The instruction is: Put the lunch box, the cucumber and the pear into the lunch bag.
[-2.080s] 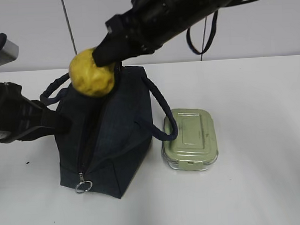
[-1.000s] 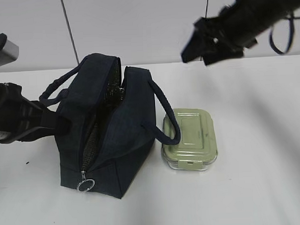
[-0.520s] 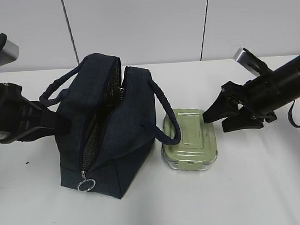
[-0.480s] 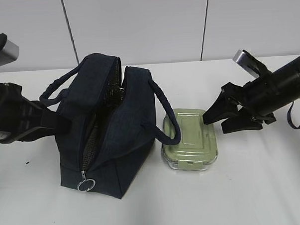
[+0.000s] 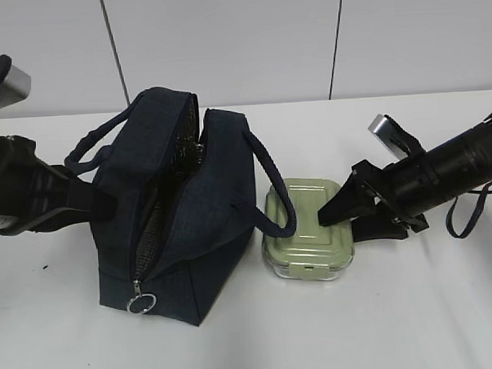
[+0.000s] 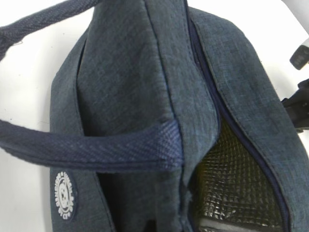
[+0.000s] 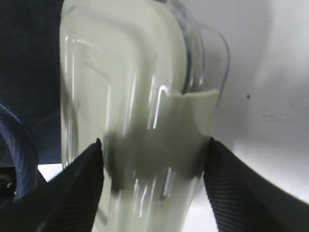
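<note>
The navy lunch bag stands left of centre, its top zipper open and foil lining showing. My left gripper is pressed into the bag's left wall with a fold of fabric pinched in it. The sage-lidded lunch box lies flat on the table right of the bag, under one rope handle. My right gripper is open and low, its fingers straddling the box's right end. The pear and the cucumber are out of view.
The white table extends right and in front of the box. A white wall rises close behind the bag. The bag's metal ring pull hangs at its front lower corner.
The right gripper held the pear over the bag, then moved away empty. It swung right, came down and moved left around the lunch box's end. The left arm has stayed still.
</note>
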